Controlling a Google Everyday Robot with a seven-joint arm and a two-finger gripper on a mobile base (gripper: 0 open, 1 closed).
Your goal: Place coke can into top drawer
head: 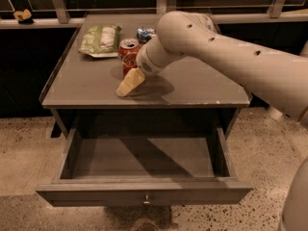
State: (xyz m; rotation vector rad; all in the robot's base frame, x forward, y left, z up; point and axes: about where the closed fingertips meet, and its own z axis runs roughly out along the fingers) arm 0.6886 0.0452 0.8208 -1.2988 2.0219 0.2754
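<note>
Grey-brown panel nearest me: the top drawer (96,196) stands pulled out, a small round knob (147,199) at its front centre. On the table (86,88) behind it, my gripper (129,83) slants down toward the tabletop, just in front of the coke can (128,48) — spread or closed, I cannot tell. The can stands upright, its lower part hidden behind the gripper, its white script unreadable. Further back — a blue-and-silver can (144,32), half covered by my arm (231,57), and a green bag (100,38), print illegible.
</note>
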